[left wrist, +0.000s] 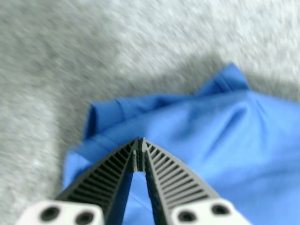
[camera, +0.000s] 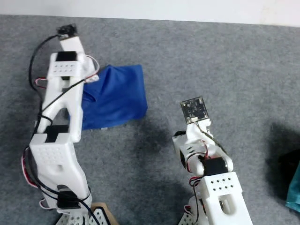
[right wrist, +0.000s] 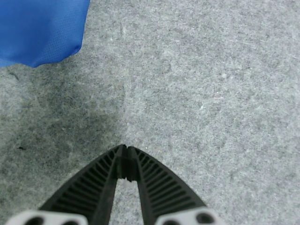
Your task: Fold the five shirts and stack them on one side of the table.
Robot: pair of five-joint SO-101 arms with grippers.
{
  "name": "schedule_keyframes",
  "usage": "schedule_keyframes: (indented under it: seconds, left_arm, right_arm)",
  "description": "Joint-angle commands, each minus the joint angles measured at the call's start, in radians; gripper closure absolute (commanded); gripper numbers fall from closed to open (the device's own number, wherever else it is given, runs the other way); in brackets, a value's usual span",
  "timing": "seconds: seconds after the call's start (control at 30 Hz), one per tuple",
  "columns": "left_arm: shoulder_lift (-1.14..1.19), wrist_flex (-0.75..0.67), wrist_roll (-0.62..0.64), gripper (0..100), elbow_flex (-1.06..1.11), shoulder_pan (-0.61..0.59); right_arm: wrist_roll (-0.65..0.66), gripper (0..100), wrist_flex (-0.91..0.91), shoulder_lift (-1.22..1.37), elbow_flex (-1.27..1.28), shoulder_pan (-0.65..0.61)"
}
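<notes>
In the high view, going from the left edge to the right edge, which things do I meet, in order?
Left arm → blue shirt → right arm → teal cloth at the edge.

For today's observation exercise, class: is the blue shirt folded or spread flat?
Folded. The shirt is a compact block, no sleeves out; the left wrist view shows doubled layers at its edge.

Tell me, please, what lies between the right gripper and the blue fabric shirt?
That stretch is bare grey felt tabletop, as the right wrist view shows.
</notes>
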Motion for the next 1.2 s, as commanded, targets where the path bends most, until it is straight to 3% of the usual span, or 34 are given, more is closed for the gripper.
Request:
schedule_keyframes:
  seconds: [0.0, 0.17, 0.3, 0.43, 0.7, 0.83, 1.0, 1.17]
  left_arm:
    - [-0.025, -0.017, 0.006, 99, -0.104, -0.054]
    - [-0.031, 0.112, 0.006, 99, -0.197, -0.047]
    - [-0.031, 0.301, 0.003, 99, -0.251, 0.031]
    - [-0.024, 0.396, 0.005, 99, -0.219, 0.104]
    - [-0.030, 0.393, 0.002, 99, -0.079, 0.211]
    - [-0.022, 0.319, 0.000, 99, 0.005, 0.240]
    - [-0.025, 0.106, -0.002, 99, 0.171, 0.209]
    - [-0.031, 0.074, 0.000, 99, 0.176, 0.122]
  right_arm:
    - [-0.006, 99.1, -0.024, 0.004, -0.005, -0.008]
    - [-0.006, 99.1, -0.024, 0.004, -0.005, -0.008]
    - [-0.006, 99.1, -0.024, 0.004, -0.005, -0.008]
    - [-0.006, 99.1, -0.024, 0.004, -0.005, -0.008]
    - [-0.005, 99.1, -0.024, 0.004, -0.005, -0.007]
    - [-0.005, 99.1, -0.024, 0.004, -0.005, -0.007]
    - [-0.005, 99.1, -0.024, 0.004, -0.005, -0.007]
    - [-0.005, 99.1, -0.024, 0.004, -0.005, -0.007]
